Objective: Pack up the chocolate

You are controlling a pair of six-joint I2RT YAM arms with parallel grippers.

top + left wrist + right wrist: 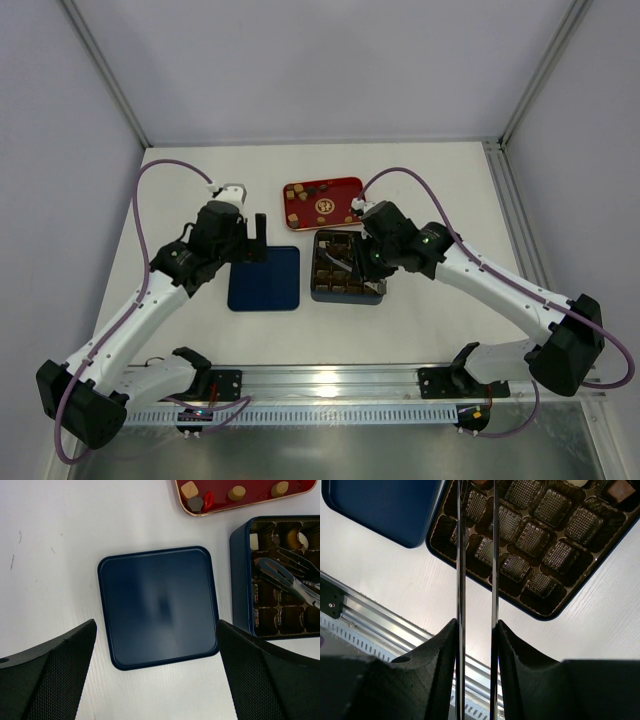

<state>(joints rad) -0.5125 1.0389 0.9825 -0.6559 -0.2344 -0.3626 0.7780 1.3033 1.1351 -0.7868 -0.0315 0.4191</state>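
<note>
left gripper (156,625) gapes wide over the blue lid (157,605). right gripper (476,625) clamps metal tongs (461,555) above the gridded box (240,580). chocolate (236,492) lies mostly on the red tray (257,490), apart from both grippers.

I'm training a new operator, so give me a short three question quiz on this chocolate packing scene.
1. True or false: the left jaws are open, and the blue lid lies beside the box, not on it.
2. The right jaws hold: A tongs, B a spoon, C nothing.
3. Fill in: the loose chocolates lie in the red ____.
Key: 1 true; 2 A; 3 tray.
</note>
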